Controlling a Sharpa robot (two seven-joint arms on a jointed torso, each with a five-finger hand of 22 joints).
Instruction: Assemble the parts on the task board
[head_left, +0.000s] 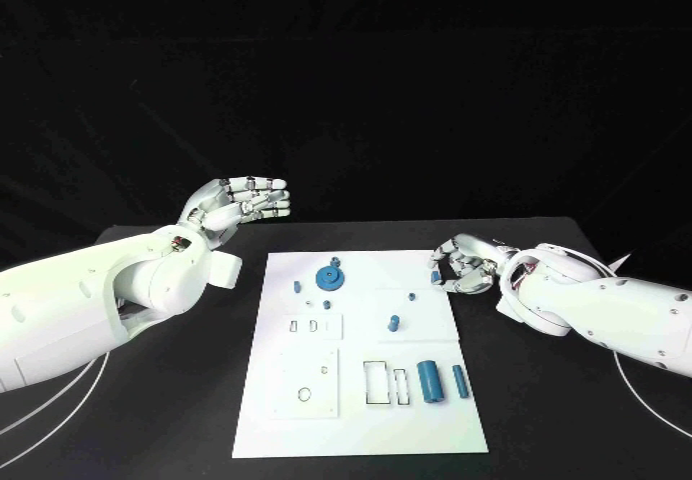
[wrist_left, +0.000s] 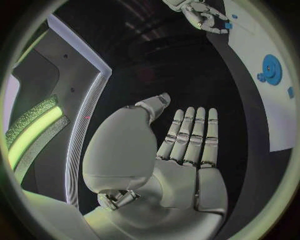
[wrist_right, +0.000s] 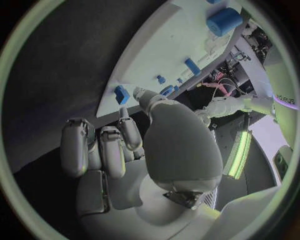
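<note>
A: Left hand (head_left: 238, 205)?
B: Raised over the tabletop (head_left: 173, 400), off the board's (head_left: 361, 420) far left corner. Fingers straight, side by side, palm bare; it holds nothing.

A: Right hand (head_left: 464, 264)?
B: At the board's right edge, far end. Fingers curled in; a small blue block (head_left: 434, 277) is at the fingertips. Cannot tell whether it is pinched or only near.

A: Parts?
B: Gear (head_left: 330, 276) at far centre of the board, two cylinders (head_left: 430, 378) lying near right, a peg (head_left: 394, 322) mid-board.
</note>
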